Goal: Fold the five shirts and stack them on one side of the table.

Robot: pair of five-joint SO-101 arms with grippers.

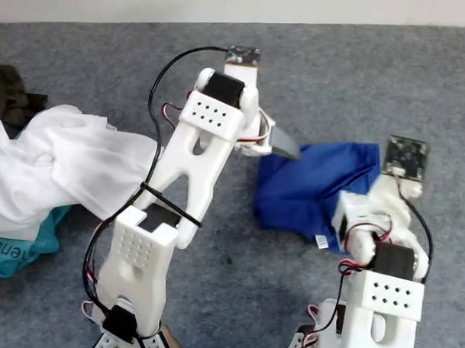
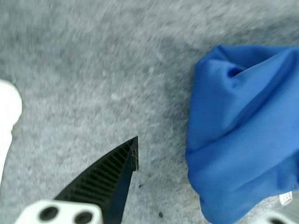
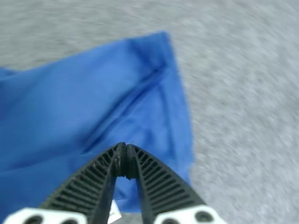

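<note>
A crumpled blue shirt (image 1: 313, 188) lies on the grey table right of centre. My left gripper (image 1: 279, 146) hovers at the shirt's far left corner. It is open, and one black finger (image 2: 114, 172) hangs over bare table just beside the blue cloth (image 2: 243, 135). My right gripper (image 3: 125, 151) is shut with its tips touching, low over the blue shirt (image 3: 93, 112) near one of its edges; no cloth shows pinched between the tips. A white shirt (image 1: 64, 164) sits bunched at the left edge.
A teal shirt (image 1: 21, 246) pokes out from under the white one, and a dark garment (image 1: 8, 90) lies behind it at the far left. The right arm (image 1: 380, 237) rises from the near right edge. Bare grey table (image 1: 236, 273) lies between the arms.
</note>
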